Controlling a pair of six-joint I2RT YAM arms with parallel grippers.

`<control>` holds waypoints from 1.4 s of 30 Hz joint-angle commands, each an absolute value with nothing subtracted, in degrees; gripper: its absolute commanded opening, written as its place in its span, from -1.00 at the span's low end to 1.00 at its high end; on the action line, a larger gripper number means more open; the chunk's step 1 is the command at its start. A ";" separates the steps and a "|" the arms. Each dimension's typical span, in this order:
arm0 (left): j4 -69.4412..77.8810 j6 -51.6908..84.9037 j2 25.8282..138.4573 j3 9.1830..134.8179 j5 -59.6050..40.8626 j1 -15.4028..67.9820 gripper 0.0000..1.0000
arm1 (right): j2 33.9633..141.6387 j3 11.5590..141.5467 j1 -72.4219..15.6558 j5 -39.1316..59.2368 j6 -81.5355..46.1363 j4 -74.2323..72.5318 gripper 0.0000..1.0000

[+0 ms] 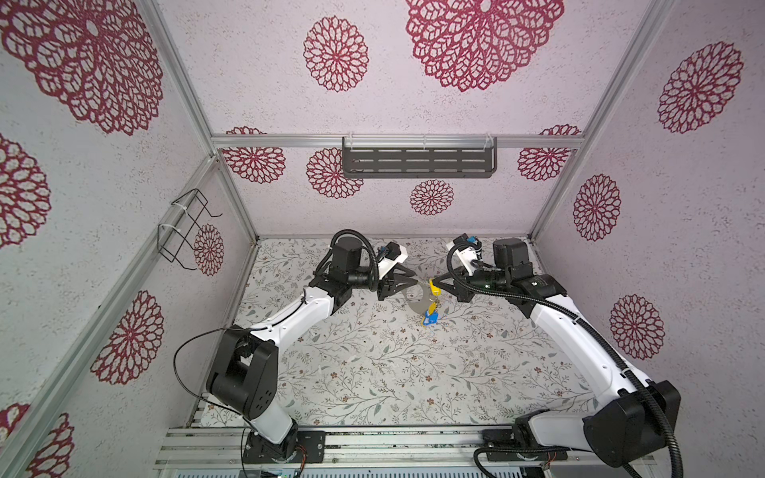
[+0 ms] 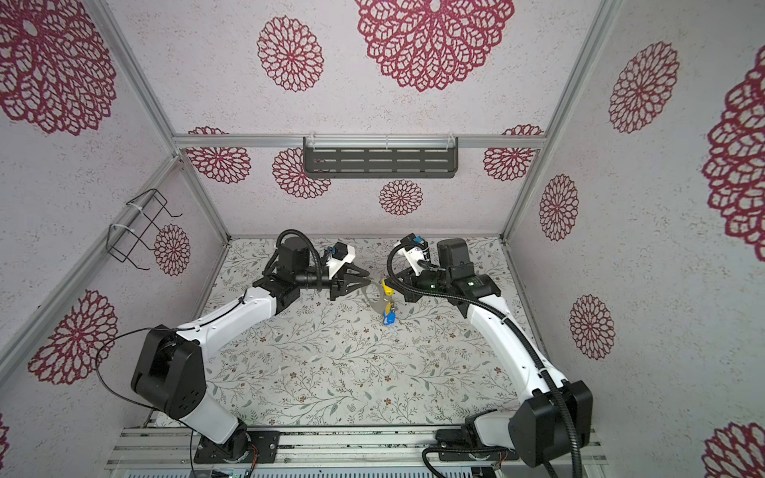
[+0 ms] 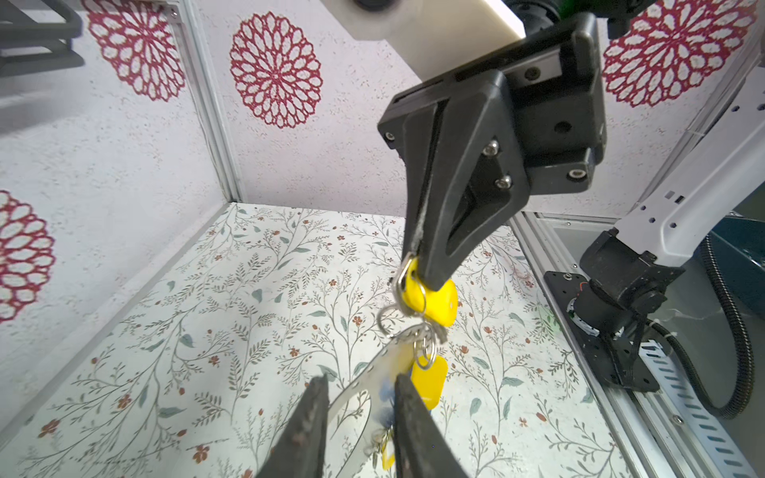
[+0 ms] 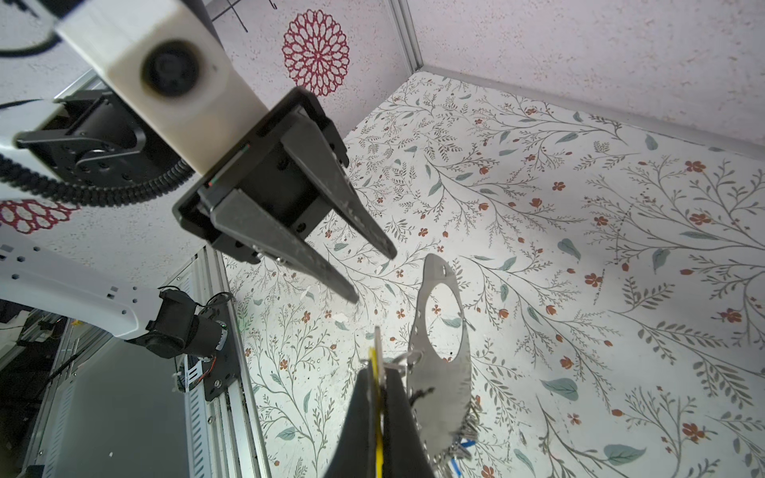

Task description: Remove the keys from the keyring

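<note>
Ahead of the left gripper [image 4: 372, 275], whose jaws stand apart, a narrow gap is free before the ring [image 4: 447, 380]. Past the ring, the right gripper [image 3: 430, 277], clamped on a yellow tag [image 3: 443, 306], blocks passage. Tags [image 1: 430, 316] dangle beneath; the table [image 1: 372, 372] below is bare.

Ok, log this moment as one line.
left gripper: open, just short of keyring | right gripper: shut on yellow key | other keys: attached to keyring
</note>
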State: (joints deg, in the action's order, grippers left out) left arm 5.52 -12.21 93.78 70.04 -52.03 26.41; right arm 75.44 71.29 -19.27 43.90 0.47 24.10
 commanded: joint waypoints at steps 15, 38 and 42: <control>4.31 -12.95 102.81 78.13 -57.13 28.42 -0.19 | 74.38 74.62 -19.07 46.33 1.87 23.30 -1.00; 10.99 -4.60 102.84 76.88 -62.40 31.04 -0.30 | 74.58 75.98 -19.06 45.27 2.04 23.67 -1.00; 13.21 -2.87 103.18 76.52 -62.40 31.29 -0.49 | 74.62 75.99 -19.05 45.00 2.05 23.56 -1.00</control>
State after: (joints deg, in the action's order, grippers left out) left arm 10.76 -4.03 102.80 76.16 -61.04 30.61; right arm 75.44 73.63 -19.27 44.62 0.58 25.58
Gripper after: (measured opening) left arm 0.266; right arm 0.048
